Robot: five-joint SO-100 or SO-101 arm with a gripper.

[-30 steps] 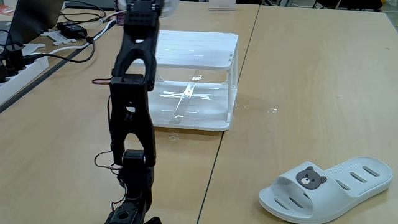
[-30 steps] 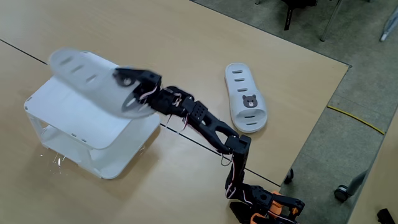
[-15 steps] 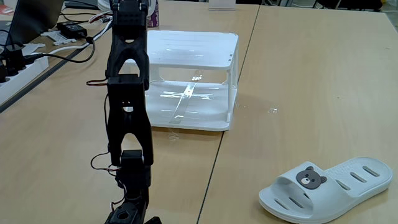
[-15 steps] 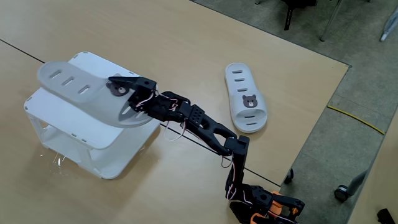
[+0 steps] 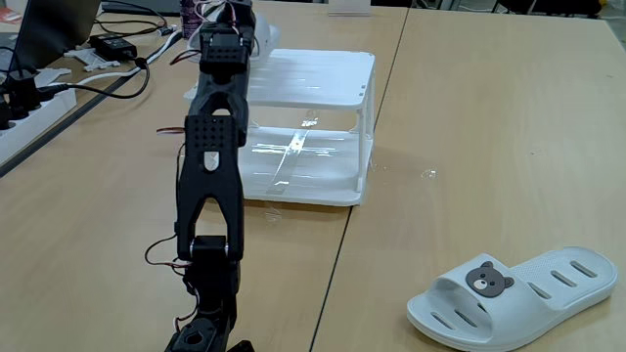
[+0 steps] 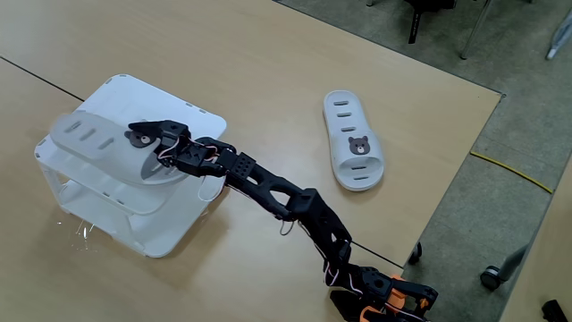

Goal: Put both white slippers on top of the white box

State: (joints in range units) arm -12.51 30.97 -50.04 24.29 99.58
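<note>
One white slipper (image 6: 94, 143) hangs flat and low over the white box (image 6: 174, 100), with my gripper (image 6: 150, 145) shut on its strap end, by the bear badge. Whether the sole touches the ribbed top I cannot tell; the slipper looks motion-blurred. In a fixed view from the table's side, my arm reaches up and forward, with the gripper (image 5: 233, 27) above the near-left part of the white box (image 5: 313, 73); a bit of the held slipper (image 5: 260, 41) shows beside it. The other white slipper (image 6: 355, 140) lies on the table, apart from the box (image 5: 514, 296).
A power strip (image 5: 29, 103), black cables and an adapter (image 5: 112, 46) sit on the table at the far left. A seam (image 5: 342, 244) runs between two tabletops. The table's edge (image 6: 465, 170) lies right of the loose slipper, with floor beyond.
My arm has stretched out further and lowered. The held slipper has come down from higher above the box to low over its top, further in.
</note>
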